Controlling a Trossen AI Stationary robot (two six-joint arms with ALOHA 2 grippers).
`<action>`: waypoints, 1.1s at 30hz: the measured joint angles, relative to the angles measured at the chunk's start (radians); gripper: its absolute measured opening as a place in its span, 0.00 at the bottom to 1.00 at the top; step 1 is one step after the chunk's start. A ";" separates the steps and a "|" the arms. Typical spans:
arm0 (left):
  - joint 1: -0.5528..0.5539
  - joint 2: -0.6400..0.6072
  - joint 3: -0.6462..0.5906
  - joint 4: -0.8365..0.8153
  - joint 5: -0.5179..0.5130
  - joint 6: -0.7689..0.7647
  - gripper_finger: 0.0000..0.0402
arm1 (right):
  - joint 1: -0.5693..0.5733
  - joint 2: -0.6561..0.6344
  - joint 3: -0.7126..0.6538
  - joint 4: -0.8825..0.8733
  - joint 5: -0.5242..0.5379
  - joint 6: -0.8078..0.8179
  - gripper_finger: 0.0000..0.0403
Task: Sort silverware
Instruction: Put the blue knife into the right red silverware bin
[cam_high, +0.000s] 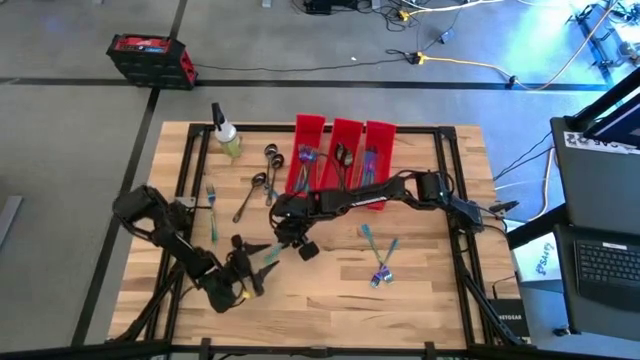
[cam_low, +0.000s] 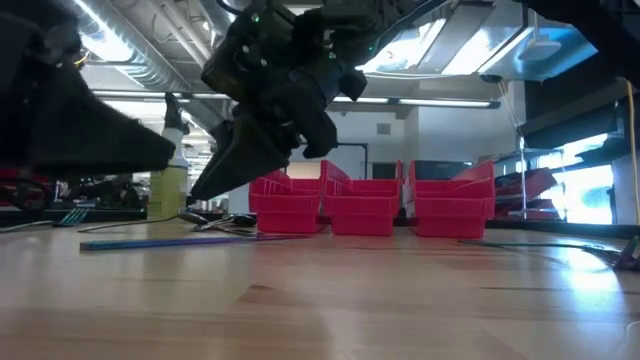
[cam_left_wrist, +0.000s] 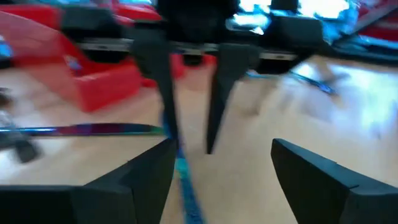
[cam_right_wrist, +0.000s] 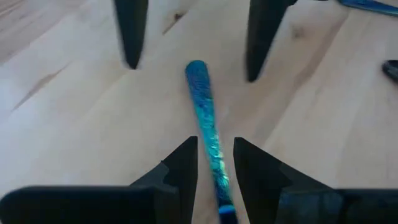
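My right gripper (cam_high: 292, 243) reaches in from the table's right to near the table's middle. It is part open and empty above one blue-teal piece of silverware (cam_right_wrist: 205, 118). The piece's head is hidden behind the fingers, so fork, spoon or knife cannot be told. My left gripper (cam_high: 256, 270) stands open just toward the near-left of it. In the right wrist view its fingers (cam_right_wrist: 130, 37) flank the rounded free end of the handle (cam_right_wrist: 196, 67) without touching it. More silverware lies loose on the table (cam_high: 380, 262). My right gripper holds its two fingers apart above the piece's handle (cam_right_wrist: 214, 158), well back from the rounded free end. The fingers slant down from the table's right, and the handle runs on past their tips below them. The free end rests on the wood.
Three red bins (cam_high: 345, 150) stand side by side at the far middle, with silverware inside. A spray bottle (cam_high: 226, 135) stands far left. Dark spoons (cam_high: 255, 190) and a fork (cam_high: 212, 200) lie left of the bins. An iridescent piece (cam_left_wrist: 81, 129) lies flat near the grippers.
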 joint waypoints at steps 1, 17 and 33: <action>-0.007 0.014 -0.001 -0.006 -0.040 -0.022 0.65 | -0.001 0.000 0.000 0.000 0.000 0.001 0.22; 0.005 0.362 0.177 -0.002 -0.197 -0.205 0.67 | 0.005 0.000 0.000 -0.016 0.082 0.023 0.22; 0.121 0.348 0.193 0.004 -0.015 -0.071 0.67 | 0.005 0.000 0.000 -0.052 0.057 0.027 0.22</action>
